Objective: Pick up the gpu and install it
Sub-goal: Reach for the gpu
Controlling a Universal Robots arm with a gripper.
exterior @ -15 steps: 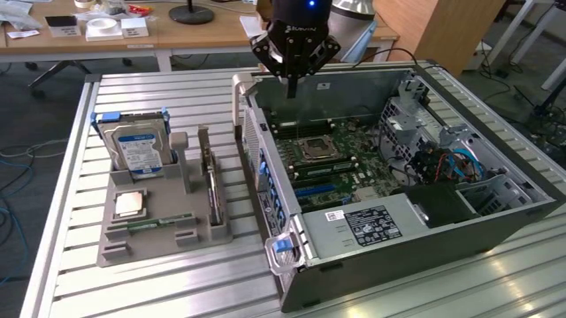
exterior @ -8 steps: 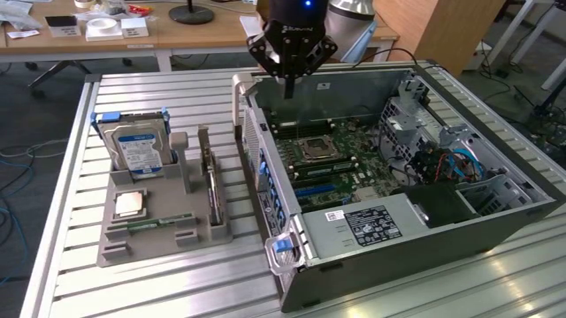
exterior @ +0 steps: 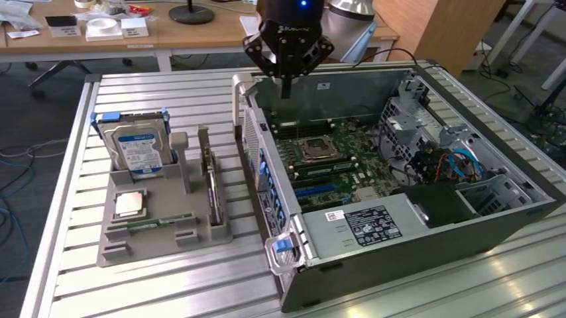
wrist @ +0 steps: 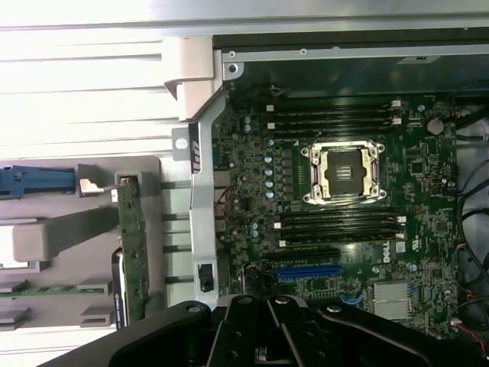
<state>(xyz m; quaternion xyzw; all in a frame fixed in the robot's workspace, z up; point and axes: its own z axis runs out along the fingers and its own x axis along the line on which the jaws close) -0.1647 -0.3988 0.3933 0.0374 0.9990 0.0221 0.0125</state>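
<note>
Gripper (exterior: 285, 91) closed, empty, above the open case (exterior: 425, 265); graphics card (exterior: 212, 189) racked just left of centre, exterior view. We could clip the case wall swinging over.

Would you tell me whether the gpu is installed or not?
Not installed: the gpu stands on edge in the grey tray beside the computer case; the blue slot is empty.

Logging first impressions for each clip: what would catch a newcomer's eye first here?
The open computer case dominates the exterior view's right, its motherboard and empty CPU socket exposed. The black gripper hangs shut and empty above the case's open inside, while the gpu stands on edge in the gray tray at that view's left.
</note>
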